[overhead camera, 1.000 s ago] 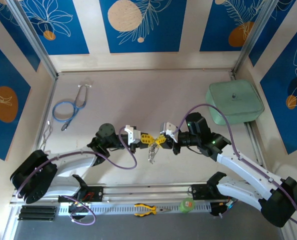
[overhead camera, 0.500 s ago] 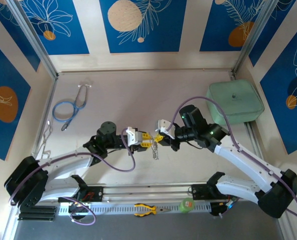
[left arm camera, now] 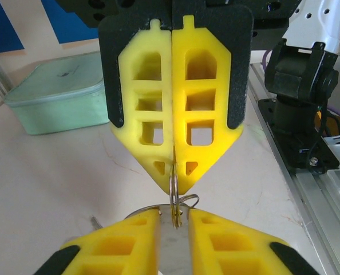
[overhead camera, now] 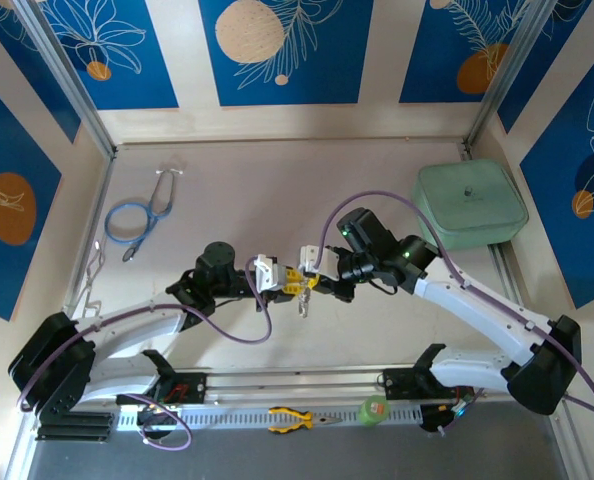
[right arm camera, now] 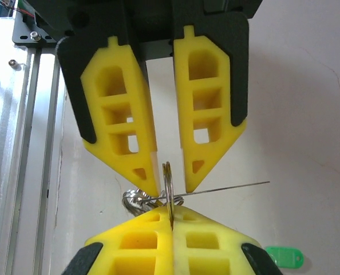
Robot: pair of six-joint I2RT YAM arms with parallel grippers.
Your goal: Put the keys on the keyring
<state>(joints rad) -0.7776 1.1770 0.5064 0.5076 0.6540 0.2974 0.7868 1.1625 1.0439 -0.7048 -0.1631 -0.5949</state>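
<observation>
The keyring's silver split ring (right arm camera: 169, 182) stands on edge between both grippers, above the table. My right gripper (right arm camera: 171, 216) is shut on its near edge. The left gripper (right arm camera: 170, 172) faces it with its jaws slightly apart, the ring's far edge in the gap and touching neither pad. In the left wrist view, the left gripper (left arm camera: 174, 222) brackets the ring (left arm camera: 173, 192) while the right gripper (left arm camera: 174, 171) pinches it. More small rings (right arm camera: 137, 200) hang beside it. From above, the rest of the keyring (overhead camera: 303, 304) dangles below the meeting fingertips. A green key head (right arm camera: 283, 256) lies on the table.
A mint-green box (overhead camera: 469, 205) sits at the back right. A blue stethoscope (overhead camera: 132, 215) and wire clips (overhead camera: 92, 270) lie at the left. Yellow-handled pliers (overhead camera: 292, 418) and a green tape roll (overhead camera: 375, 408) rest on the front rail.
The right gripper has turned, and the ring is still in about the same place. The left jaws were shut a second ago and now stand slightly apart around the ring.
</observation>
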